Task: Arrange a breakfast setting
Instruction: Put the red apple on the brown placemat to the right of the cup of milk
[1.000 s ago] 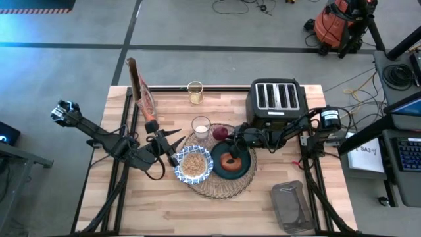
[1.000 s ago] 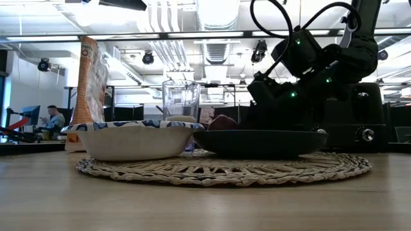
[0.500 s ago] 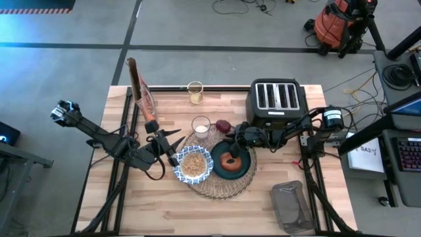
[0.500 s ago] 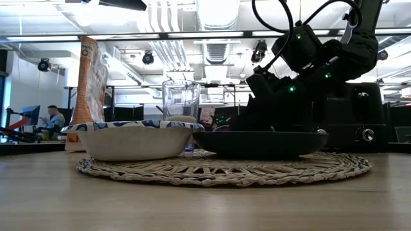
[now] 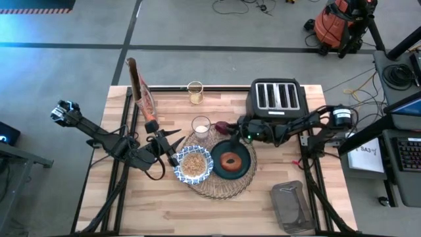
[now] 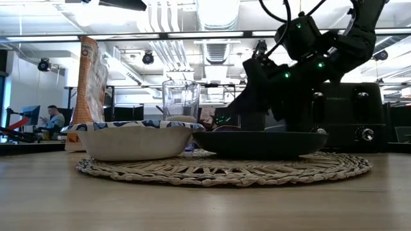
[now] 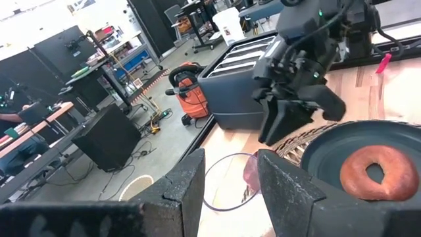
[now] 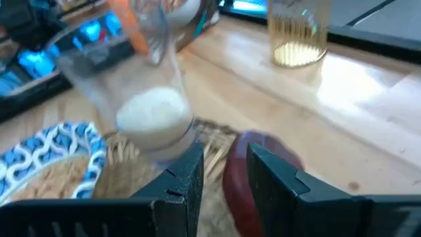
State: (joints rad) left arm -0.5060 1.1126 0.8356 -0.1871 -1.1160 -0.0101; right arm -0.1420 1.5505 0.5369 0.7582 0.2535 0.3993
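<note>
The tan woven placemat (image 5: 220, 187) lies mid-table. On it stand the dark teal plate (image 5: 247, 166) with the browned bagel (image 5: 230, 160), the blue-and-white bowl (image 5: 179, 172) of cereal, and a small clear glass (image 5: 200, 125) with white liquid. The small red fruit (image 5: 222, 126) lies at the placemat's far edge between glass and plate, and shows in the right wrist view (image 8: 260, 164). My right gripper (image 5: 238, 130) is open just right of the fruit, apart from it. My left gripper (image 5: 176, 141) is open and empty left of the bowl. No spoon shows.
The black four-slot toaster (image 5: 276, 99) stands right behind my right gripper. A cereal bag (image 5: 140, 85) stands at the far left, and a ribbed glass (image 5: 195, 92) at the far edge. A grey holder (image 5: 293, 207) lies near right. Bare wood lies along the near edge.
My right gripper has drawn back from over the plate toward the table's far edge and has risen. The red fruit has shifted a little toward the far edge and now lies free beside the glass.
</note>
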